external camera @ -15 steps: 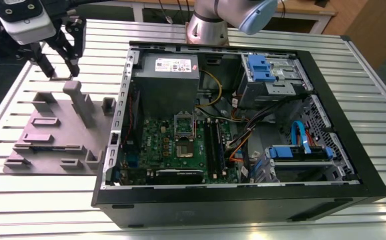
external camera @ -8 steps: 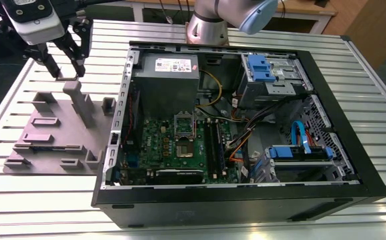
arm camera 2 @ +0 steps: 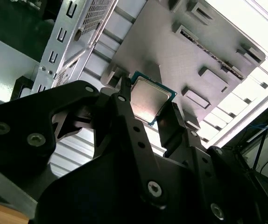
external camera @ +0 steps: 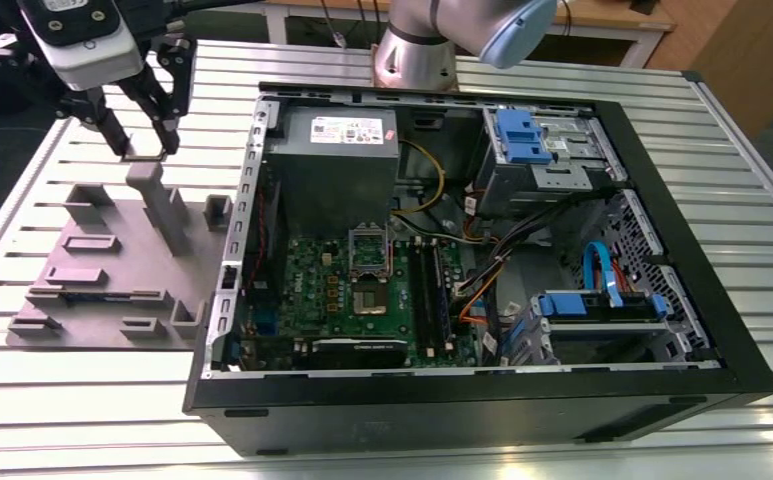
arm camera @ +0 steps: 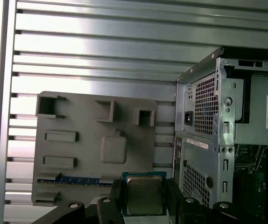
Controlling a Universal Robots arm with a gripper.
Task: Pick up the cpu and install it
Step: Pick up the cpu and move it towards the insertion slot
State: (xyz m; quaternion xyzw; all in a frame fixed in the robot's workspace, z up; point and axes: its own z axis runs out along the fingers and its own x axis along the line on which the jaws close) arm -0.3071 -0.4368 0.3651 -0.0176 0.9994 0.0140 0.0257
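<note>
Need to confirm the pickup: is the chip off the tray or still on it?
Off. In both wrist views the chip is clamped in the gripper, held clear above the grey tray.

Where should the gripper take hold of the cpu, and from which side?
Take the cpu by two opposite thin edges, coming square onto its flat metal top. It is a thin square plate, so only the rim gives purchase. The gripper holds it that way, fingers on opposite edges, in both wrist views.

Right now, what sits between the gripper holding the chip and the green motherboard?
In the exterior view, the computer case's metal side wall stands between the gripper and the motherboard. Both wrist views show it gripping the chip.
</note>
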